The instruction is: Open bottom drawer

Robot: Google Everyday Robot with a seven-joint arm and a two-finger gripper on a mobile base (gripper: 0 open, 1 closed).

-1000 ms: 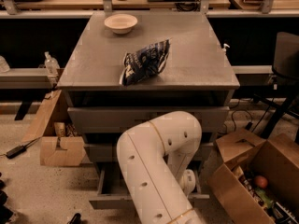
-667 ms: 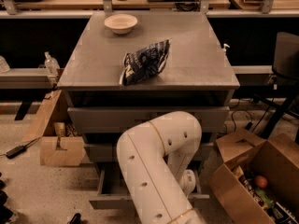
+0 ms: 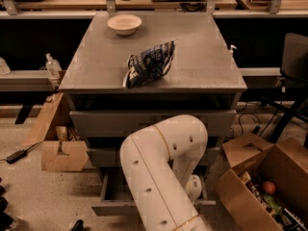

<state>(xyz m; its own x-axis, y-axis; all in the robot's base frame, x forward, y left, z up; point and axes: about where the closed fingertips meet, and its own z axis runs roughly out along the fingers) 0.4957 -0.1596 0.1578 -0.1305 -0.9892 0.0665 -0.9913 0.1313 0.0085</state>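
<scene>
The bottom drawer [image 3: 111, 198] stands partly out. The pincer [image 3: 194, 188] is down at it, behind the arm [image 3: 154, 177]; I cannot tell its grip.

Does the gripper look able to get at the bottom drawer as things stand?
Probably yes: the gripper is down at the partly pulled-out bottom drawer; nothing visible lies between, though the arm hides any contact.

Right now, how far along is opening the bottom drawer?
Done: the bottom drawer stands partly out, its grey tray showing beside the arm. In hand: the arm bends down to the drawer's front; the gripper is hidden behind it, low by that drawer. Left: letting go, if it has hold of the drawer; I cannot tell its grip.
</scene>
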